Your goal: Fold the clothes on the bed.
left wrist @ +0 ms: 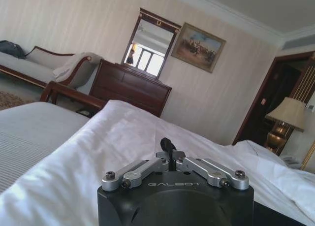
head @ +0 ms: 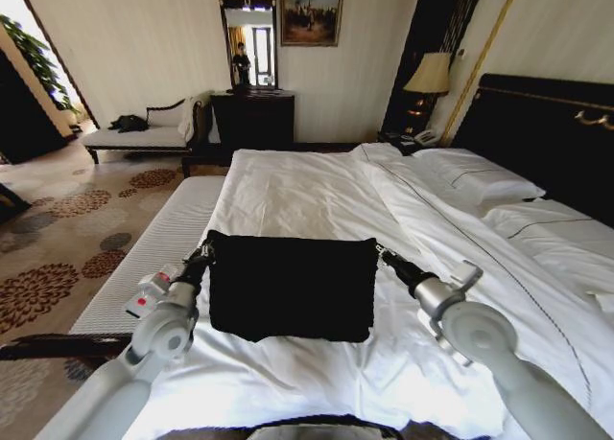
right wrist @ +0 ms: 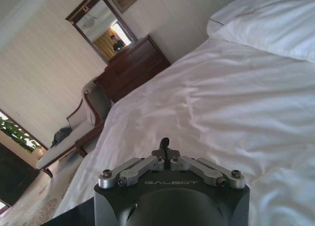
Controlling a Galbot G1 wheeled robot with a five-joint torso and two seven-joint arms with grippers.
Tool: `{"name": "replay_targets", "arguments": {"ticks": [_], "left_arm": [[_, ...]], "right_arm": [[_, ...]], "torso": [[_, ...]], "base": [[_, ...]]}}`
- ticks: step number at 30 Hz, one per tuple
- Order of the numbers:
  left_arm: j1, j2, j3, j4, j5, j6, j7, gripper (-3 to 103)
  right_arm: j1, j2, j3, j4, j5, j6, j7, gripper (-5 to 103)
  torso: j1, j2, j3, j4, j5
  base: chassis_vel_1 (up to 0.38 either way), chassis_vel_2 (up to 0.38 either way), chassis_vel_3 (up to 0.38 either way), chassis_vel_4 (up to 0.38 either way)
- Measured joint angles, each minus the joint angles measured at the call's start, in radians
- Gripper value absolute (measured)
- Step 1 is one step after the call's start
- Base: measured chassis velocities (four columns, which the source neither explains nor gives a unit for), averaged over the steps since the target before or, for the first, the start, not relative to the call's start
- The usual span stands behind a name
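The clothes, a black T-shirt, show as a dark rectangle stretched between my two grippers over the near part of the bed; no lettering shows. At its far left corner my left gripper is shut on the fabric. The right gripper is shut on the far right corner. Both wrist views show a small tuft of black cloth pinched between the fingers: left gripper, right gripper. Whether the shirt rests on the sheet or hangs just above it is unclear.
White pillows and a dark headboard lie to the right. A pale ribbed bench runs along the bed's left side. Beyond stand a chaise longue, a dark dresser under a mirror, and a lamp.
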Motion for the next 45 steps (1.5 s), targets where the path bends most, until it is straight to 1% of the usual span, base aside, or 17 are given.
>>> {"name": "replay_targets", "arguments": {"ticks": [3, 4, 5, 6, 7, 8, 11, 13, 17, 23, 26, 31, 36, 40, 43, 44, 45], "left_arm": [[-0.131, -0.056, 0.101, 0.156, 0.012, -0.010, 0.014, 2], [-0.131, -0.056, 0.101, 0.156, 0.012, -0.010, 0.014, 2], [-0.181, -0.076, 0.128, 0.215, 0.014, -0.014, 0.021, 2], [-0.204, -0.085, 0.142, 0.242, 0.016, -0.017, 0.024, 2], [-0.260, -0.110, 0.173, 0.310, 0.023, -0.022, 0.034, 2], [-0.260, -0.110, 0.173, 0.310, 0.023, -0.022, 0.034, 2], [-0.338, -0.154, 0.208, 0.422, 0.064, -0.046, 0.058, 2], [-0.350, -0.166, 0.213, 0.446, 0.072, -0.050, 0.064, 2], [-0.382, -0.219, 0.210, 0.531, 0.098, -0.064, 0.080, 2], [-0.413, -0.264, 0.211, 0.609, 0.116, -0.074, 0.088, 2], [-0.438, -0.302, 0.211, 0.669, 0.131, -0.082, 0.096, 2], [-0.455, -0.324, 0.219, 0.707, 0.142, -0.089, 0.105, 2], [-0.452, -0.325, 0.223, 0.718, 0.152, -0.096, 0.108, 2], [-0.439, -0.320, 0.223, 0.707, 0.159, -0.106, 0.108, 2], [-0.403, -0.303, 0.211, 0.655, 0.163, -0.130, 0.108, 2], [-0.403, -0.303, 0.211, 0.655, 0.163, -0.130, 0.108, 2], [-0.392, -0.298, 0.205, 0.639, 0.163, -0.134, 0.108, 2]], "right_arm": [[0.110, 0.035, -0.087, -0.177, -0.030, 0.002, -0.029, 1], [0.110, 0.035, -0.087, -0.177, -0.030, 0.002, -0.029, 1], [0.143, 0.044, -0.112, -0.232, -0.037, 0.004, -0.040, 1], [0.158, 0.049, -0.124, -0.256, -0.039, 0.005, -0.046, 1], [0.197, 0.059, -0.154, -0.313, -0.047, 0.008, -0.062, 1], [0.197, 0.059, -0.154, -0.313, -0.047, 0.008, -0.062, 1], [0.257, 0.086, -0.192, -0.395, -0.072, 0.015, -0.090, 1], [0.269, 0.095, -0.197, -0.411, -0.076, 0.017, -0.095, 1], [0.334, 0.133, -0.213, -0.509, -0.099, 0.025, -0.118, 1], [0.398, 0.157, -0.233, -0.603, -0.118, 0.034, -0.143, 1], [0.437, 0.173, -0.251, -0.659, -0.147, 0.049, -0.168, 1], [0.449, 0.181, -0.254, -0.686, -0.167, 0.060, -0.188, 1], [0.432, 0.183, -0.251, -0.689, -0.188, 0.073, -0.204, 1], [0.409, 0.183, -0.250, -0.684, -0.209, 0.083, -0.217, 1], [0.363, 0.178, -0.246, -0.654, -0.274, 0.107, -0.242, 1], [0.363, 0.178, -0.246, -0.654, -0.274, 0.107, -0.242, 1], [0.351, 0.178, -0.245, -0.647, -0.300, 0.121, -0.250, 1]], "torso": [[0.000, 0.000, 0.000, 0.0000, -0.0002], [0.000, 0.000, 0.000, 0.0000, -0.0002], [0.000, 0.000, 0.000, -0.0001, -0.0003], [0.000, 0.000, 0.000, -0.0001, -0.0001], [0.000, 0.000, 0.000, 0.0000, -0.0005], [0.000, 0.000, 0.000, 0.0000, -0.0005], [0.000, 0.000, 0.000, -0.0002, 0.0000], [0.000, 0.000, 0.000, -0.0002, -0.0002], [0.000, 0.000, 0.000, 0.0002, -0.0004], [0.000, 0.000, 0.000, 0.0001, -0.0004], [0.000, 0.000, 0.000, 0.0001, -0.0002], [0.000, 0.000, 0.000, 0.0000, -0.0003], [0.000, 0.000, 0.000, 0.0000, -0.0003], [0.000, 0.000, 0.000, 0.0000, -0.0004], [0.000, 0.000, 0.000, -0.0001, -0.0005], [0.000, 0.000, 0.000, -0.0001, -0.0005], [0.000, 0.000, 0.000, -0.0001, -0.0003]], "base": [[0.000, 0.000, 0.000, 0.000], [0.000, 0.000, 0.000, 0.000], [0.000, 0.000, 0.000, 0.000], [0.000, 0.000, 0.000, 0.000], [0.000, 0.000, 0.000, 0.000], [0.000, 0.000, 0.000, 0.000], [0.000, 0.000, 0.000, 0.000], [0.000, 0.000, 0.000, 0.000], [0.000, 0.000, 0.000, 0.000], [0.000, 0.000, 0.000, 0.000], [0.000, 0.000, 0.000, 0.000], [0.000, 0.000, 0.000, 0.000], [0.000, 0.000, 0.000, 0.000], [0.000, 0.000, 0.000, 0.000], [0.000, 0.000, 0.000, 0.000], [0.000, 0.000, 0.000, 0.000], [0.000, 0.000, 0.000, 0.000]]}}
